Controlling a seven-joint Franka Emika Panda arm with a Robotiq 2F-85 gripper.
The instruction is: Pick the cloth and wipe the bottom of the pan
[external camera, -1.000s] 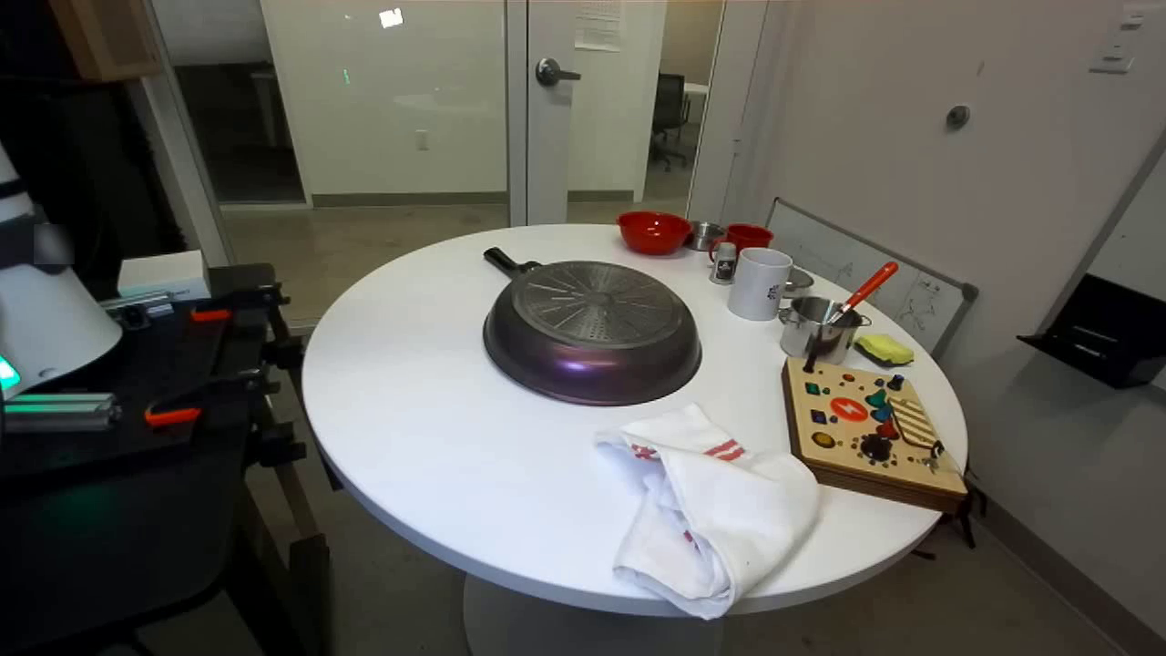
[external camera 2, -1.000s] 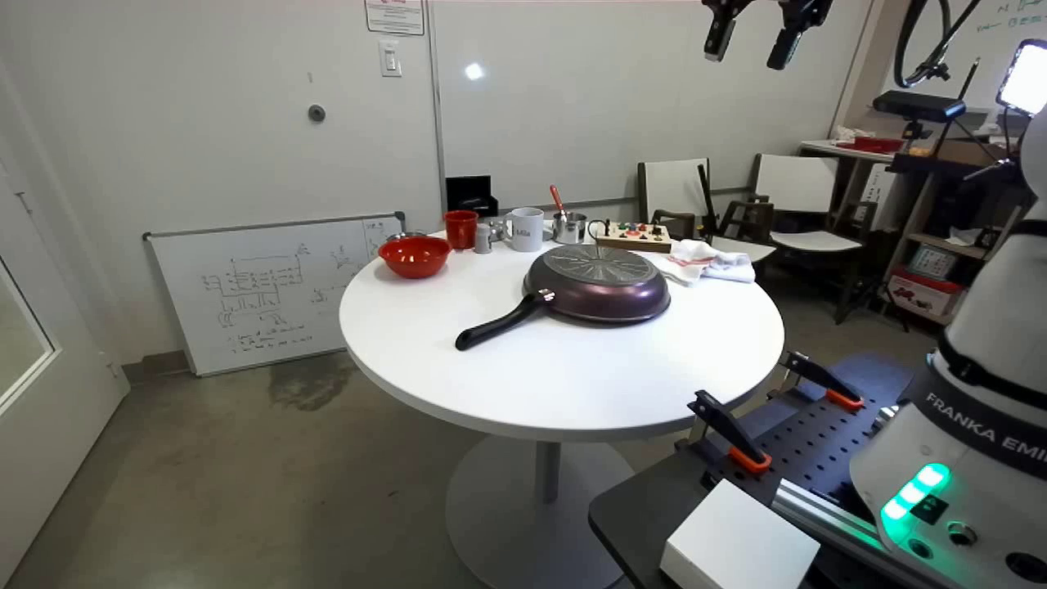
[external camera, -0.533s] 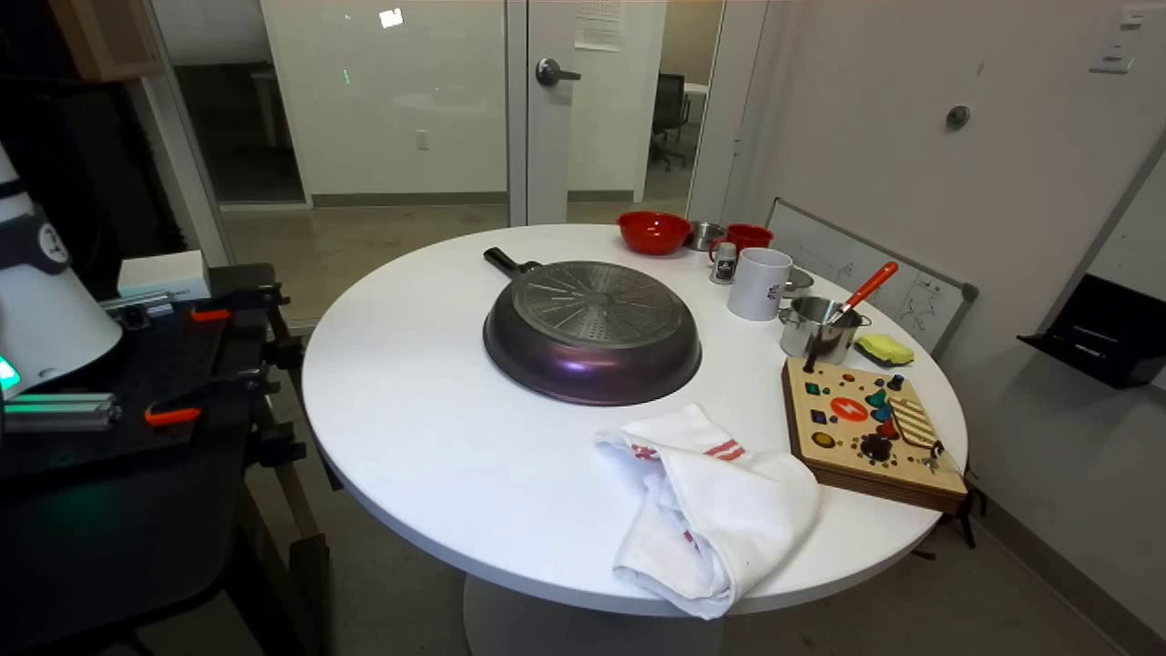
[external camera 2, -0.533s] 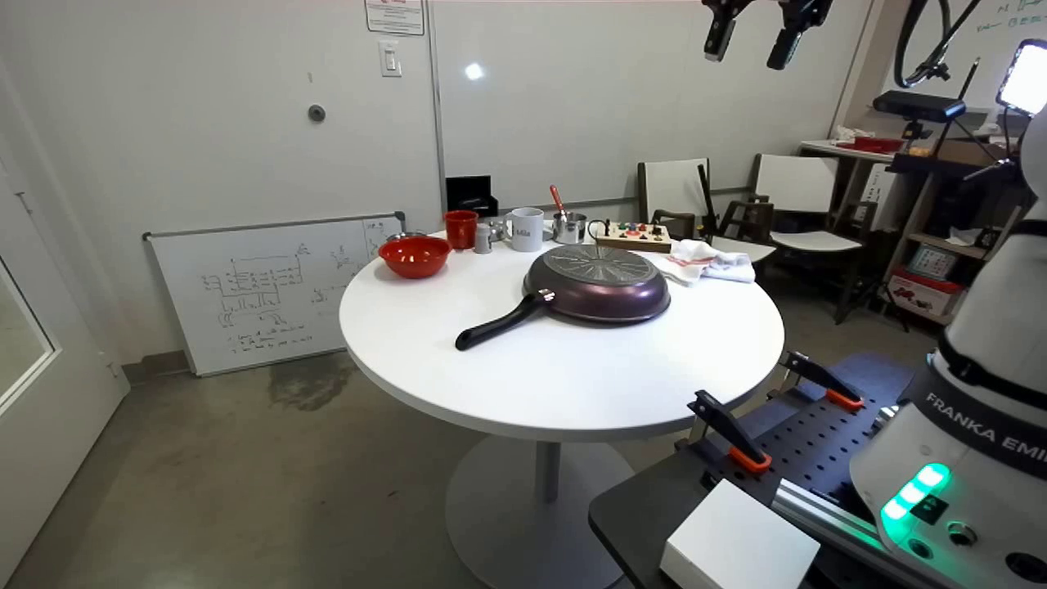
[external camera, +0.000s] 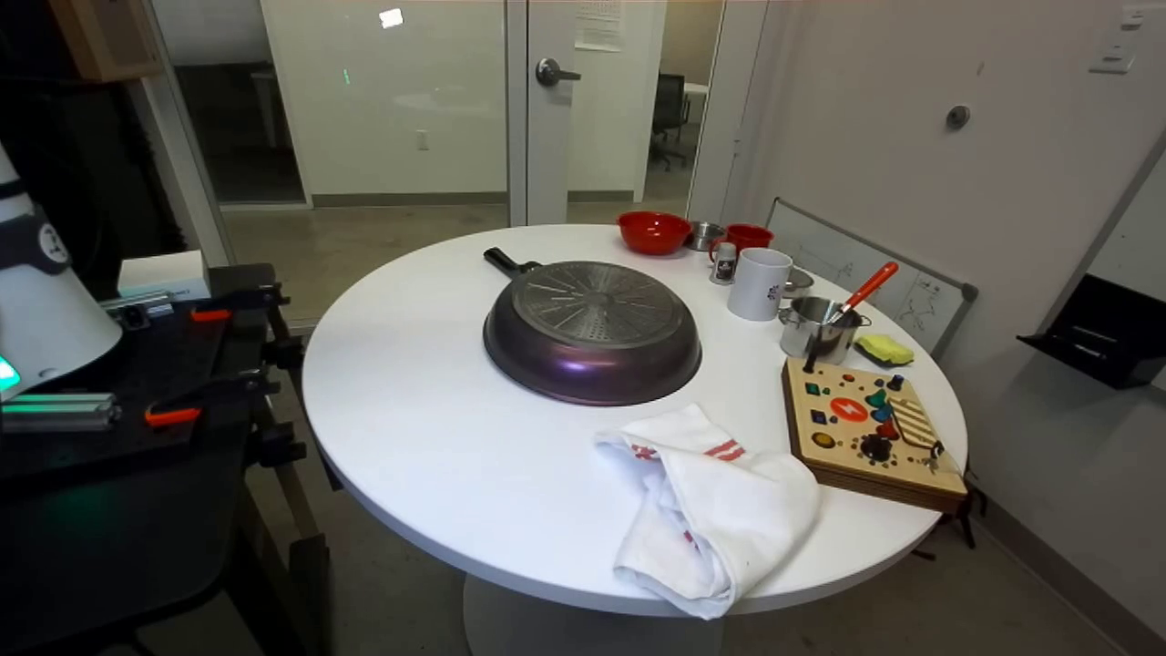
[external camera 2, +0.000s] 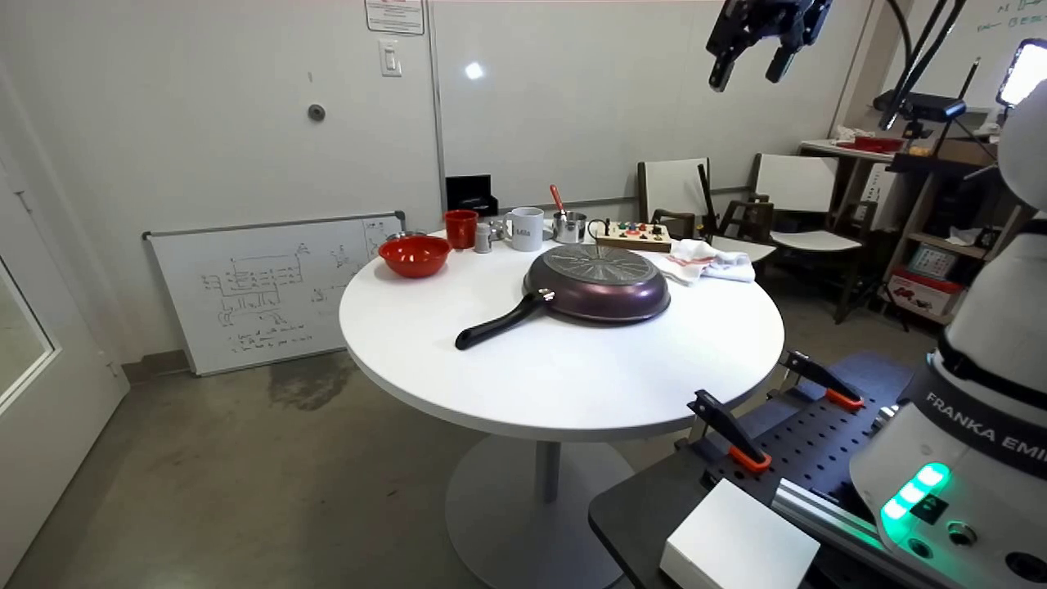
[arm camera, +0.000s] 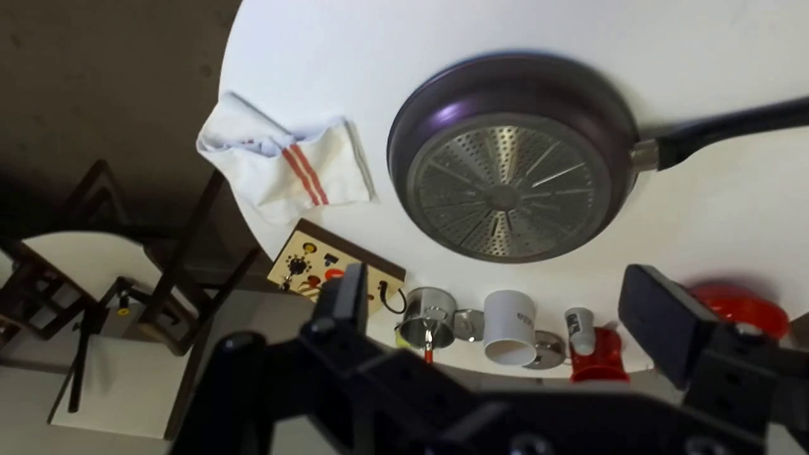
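The white cloth with red stripes (external camera: 729,519) lies crumpled at the table's edge, one corner hanging slightly over it. It also shows in an exterior view (external camera 2: 710,263) and at the left of the wrist view (arm camera: 278,170). The dark purple pan (external camera: 597,364) lies upside down, its grey ribbed bottom facing up; it shows in the wrist view (arm camera: 505,183) with its black handle to the right. My gripper (external camera 2: 746,78) is high above the table, open and empty. In the wrist view the gripper (arm camera: 496,278) has its fingers wide apart, touching nothing.
On the white round table (external camera: 428,456) stand a wooden button board (external camera: 874,437) beside the cloth, a steel pot (external camera: 815,333) with a red-handled utensil, a white mug (external camera: 759,284), a shaker (external camera: 723,263), a red cup (external camera: 749,237), a red bowl (external camera: 653,234) and a yellow-green sponge (external camera: 884,349).
My gripper has come down a little and tilted in an exterior view during the last half second, and its cables have shifted. The cloth and pan have not moved.
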